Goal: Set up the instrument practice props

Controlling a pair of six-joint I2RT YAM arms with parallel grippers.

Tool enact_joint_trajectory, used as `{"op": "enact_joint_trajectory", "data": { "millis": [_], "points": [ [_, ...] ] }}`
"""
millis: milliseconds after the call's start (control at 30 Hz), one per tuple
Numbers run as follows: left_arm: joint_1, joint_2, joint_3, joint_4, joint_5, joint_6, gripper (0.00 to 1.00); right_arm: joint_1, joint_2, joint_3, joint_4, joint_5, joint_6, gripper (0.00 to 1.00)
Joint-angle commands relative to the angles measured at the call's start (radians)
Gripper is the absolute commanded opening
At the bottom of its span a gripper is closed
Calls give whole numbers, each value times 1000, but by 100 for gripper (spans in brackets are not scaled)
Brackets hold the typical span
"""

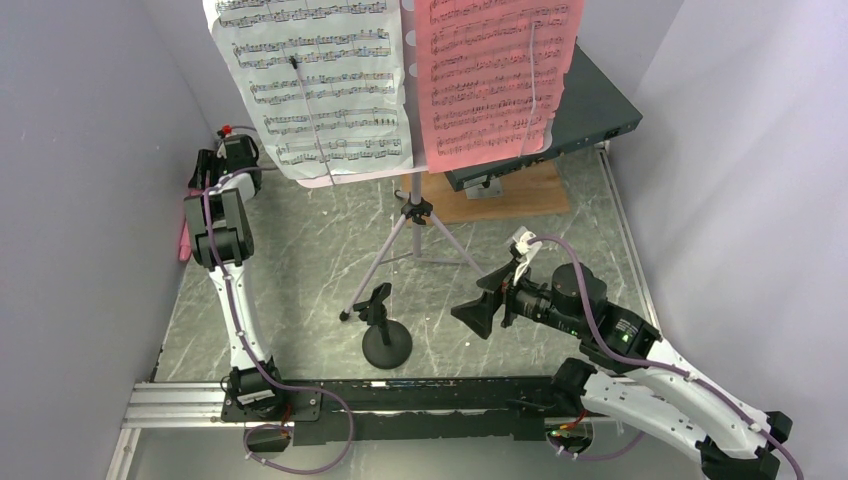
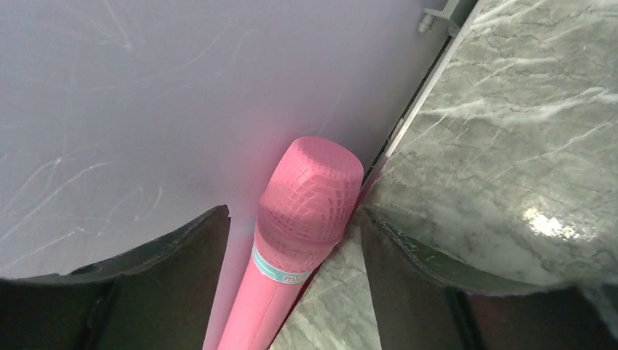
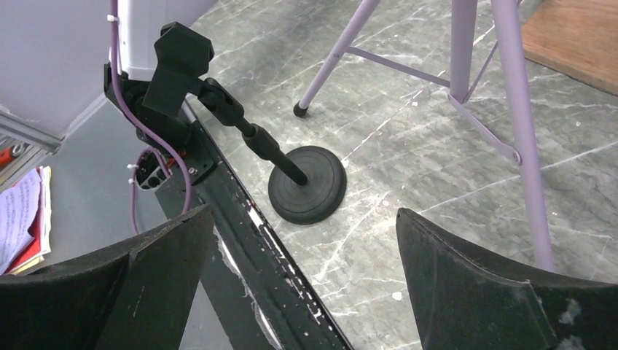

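The left arm stretches forward along the wall; the left pincer points nearly level, released, fingers straddling the mic, which lies at the table's left edge. The right arm folds low, right pincer released, facing the mic stand. The mic's teal band is unreadable.

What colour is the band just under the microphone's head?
Pale teal band on the pink microphone; clearest in the left wrist view.

Counted 1 white sheet, 1 pink sheet, 1 tripod, 1 mic stand at its 6 o'clock, 1 pink microphone, 1 dark box, 1 wooden board.
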Motion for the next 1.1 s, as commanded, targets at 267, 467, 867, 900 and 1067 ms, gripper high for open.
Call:
{"op": "enact_joint_trajectory", "data": {
  "millis": [267,467,867,900,1067],
  "points": [
    [32,89,-66,-188,98,-32,58,-2,-5,54,0,10,-22,99],
    [47,75,-73,-191,130,-40,60,-2,-27,42,2,15,-1,99],
    [63,75,-42,-244,168,-65,43,-1,-31,47,-9,28,3,99],
    [62,68,-44,-251,168,-72,39,-2,-33,44,-7,31,4,99],
    [12,-17,-86,-247,118,-79,21,-2,-12,45,14,21,4,99]
  ]
}}
